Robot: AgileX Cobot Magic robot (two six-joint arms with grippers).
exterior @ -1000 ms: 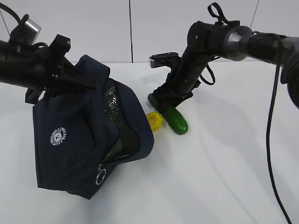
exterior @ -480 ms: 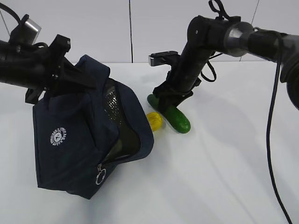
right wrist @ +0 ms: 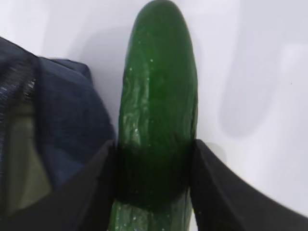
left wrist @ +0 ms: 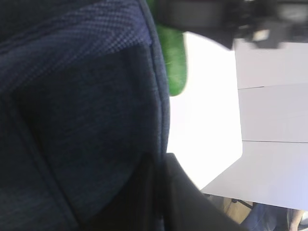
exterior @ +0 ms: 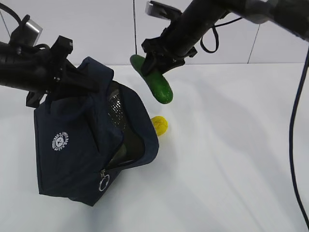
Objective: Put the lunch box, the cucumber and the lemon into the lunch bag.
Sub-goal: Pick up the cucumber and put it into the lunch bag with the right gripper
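up above the table, clamped between the right gripper (exterior: 155, 65) fingers, is the cucumber (exterior: 153, 79). it's clear of the white table (exterior: 231, 145) and hangs tilted, with one end poking out past the jaws toward the back and the longer end angling down and toward the front. the right wrist view shows it best: both fingers (right wrist: 91, 192) press on either side of the dark green cucumber (right wrist: 159, 125), so that hand is definitely closed on it.

below and a bit in front of that gripper sits the lemon (exterior: 160, 125), yellow, resting on the table right up against the side of the lunch bag (exterior: 87, 145). the gripper and cucumber are well above it, not touching.

off to the left of the right gripper, the navy lunch bag is tipped so its opening faces toward the cucumber side. you can see dark lining through the gap, plus the round white logo (exterior: 60, 142) on the front and the metal ring zipper pull (exterior: 104, 183) hanging low.

the left gripper (exterior: 72, 77) is at the top of the bag, and it reads as pinched shut on the fabric there, holding the bag up and open. its wrist camera is mostly filled with navy fabric (left wrist: 82, 120), with a green sliver of cucumber (left wrist: 174, 62) just past the bag's edge. can't make out the lunch box from these angles.
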